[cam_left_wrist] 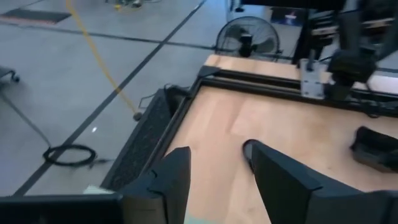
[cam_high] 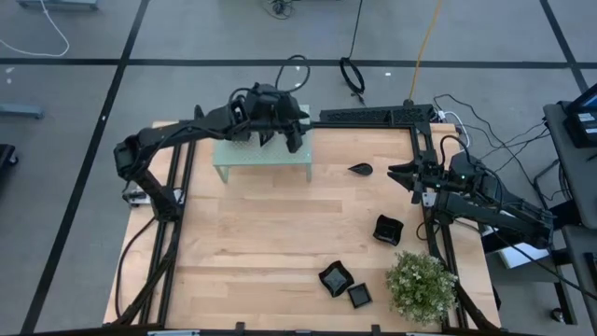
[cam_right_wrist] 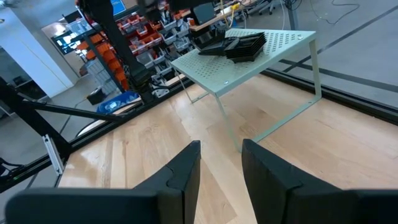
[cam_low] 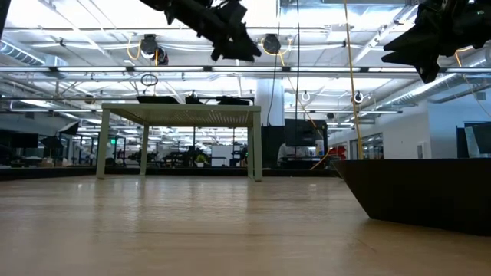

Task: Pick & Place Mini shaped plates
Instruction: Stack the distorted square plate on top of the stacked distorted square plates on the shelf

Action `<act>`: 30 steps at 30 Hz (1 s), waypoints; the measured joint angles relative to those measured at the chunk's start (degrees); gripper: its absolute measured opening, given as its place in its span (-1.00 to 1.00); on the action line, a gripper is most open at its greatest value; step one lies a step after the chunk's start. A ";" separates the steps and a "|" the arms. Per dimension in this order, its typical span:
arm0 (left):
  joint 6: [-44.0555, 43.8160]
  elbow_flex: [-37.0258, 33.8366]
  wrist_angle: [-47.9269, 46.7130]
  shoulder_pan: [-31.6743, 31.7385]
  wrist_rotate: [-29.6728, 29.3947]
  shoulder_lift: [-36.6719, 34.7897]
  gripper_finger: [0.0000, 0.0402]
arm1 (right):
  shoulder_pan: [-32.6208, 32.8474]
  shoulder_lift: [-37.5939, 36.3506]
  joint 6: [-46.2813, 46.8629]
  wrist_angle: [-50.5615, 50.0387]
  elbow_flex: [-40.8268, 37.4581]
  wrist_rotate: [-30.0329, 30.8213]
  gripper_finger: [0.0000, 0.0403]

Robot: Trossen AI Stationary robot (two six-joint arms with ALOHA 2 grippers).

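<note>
Black on green at the back of the surface (cam_high: pixel 280 233): left tool (cam_left_wrist: pixel 216 155) hung over the right end of the platform (cam_high: pixel 233 161), fingers well apart, gripping nothing. Just beneath, a dark heap of plates (cam_right_wrist: pixel 230 43) on the perforated top.

Across at the right edge, right tool (cam_right_wrist: pixel 221 146) raised off the wood, likewise parted and empty, pointing toward the platform. Nearest to it, a teardrop plate (cam_high: pixel 361 169) lying alone on bare wood. Farther forward, a wavy plate (cam_high: pixel 387 229). Nearer the front edge, a pair of plates (cam_high: pixel 345 285) side by side, just beside a small plant (cam_high: pixel 422 285).

Likely light and stiff, to judge by the small size and hard shine, so no give under the fingers. Probably slick and easy to chip. Best taken by the raised rim, one finger inside and one outside, with a gentle squeeze. For the teardrop, across the narrow width rather than end to end. Worth lifting straight up, as a glossy lip could slide out of a slanted pinch.
</note>
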 joint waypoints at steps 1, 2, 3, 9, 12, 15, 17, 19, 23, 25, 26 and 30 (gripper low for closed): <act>0.20 0.00 0.03 -0.58 -0.01 -0.06 -0.16 | 0.01 0.00 0.00 0.00 0.02 -0.01 -0.48; 0.24 0.00 0.02 -1.10 0.02 -0.06 -0.17 | 0.01 0.00 0.00 0.00 0.02 -0.01 -0.48; 0.08 0.00 -0.12 -1.58 0.05 -0.16 -0.18 | 0.01 0.00 0.00 0.00 0.02 0.00 -0.48; -1.44 0.00 -0.10 -3.87 0.11 -0.50 -0.24 | 0.00 0.00 0.00 0.00 0.02 -0.01 -0.48; -1.53 0.00 -0.42 -5.01 0.12 -0.46 -0.24 | 0.01 0.00 0.00 0.01 0.01 0.00 -0.48; -1.59 0.00 -0.36 -6.08 0.08 -0.46 -0.24 | 0.00 0.00 0.00 0.00 0.02 -0.01 -0.48; -1.78 0.00 -0.39 -6.65 0.08 -0.46 -0.24 | 0.02 0.00 0.00 0.01 0.02 0.01 -0.48; -2.29 0.00 -0.34 -7.19 0.07 -0.46 -0.24 | 0.02 0.03 -0.19 0.93 0.00 0.28 -0.48; -5.51 0.00 -0.34 -8.21 0.07 -0.46 -0.23 | 0.00 0.63 0.29 8.39 0.00 3.58 -0.48; -6.63 0.00 0.07 -8.54 0.00 -0.46 -0.23 | 0.00 1.22 1.83 13.69 0.00 5.86 -0.48; -7.21 0.00 0.61 -8.67 -0.11 -0.46 -0.23 | 0.00 1.58 1.98 16.78 0.00 7.19 -0.48; -12.48 0.00 4.68 -9.03 -0.13 -0.43 -0.23 | 0.00 2.95 1.85 27.58 0.00 12.31 -0.48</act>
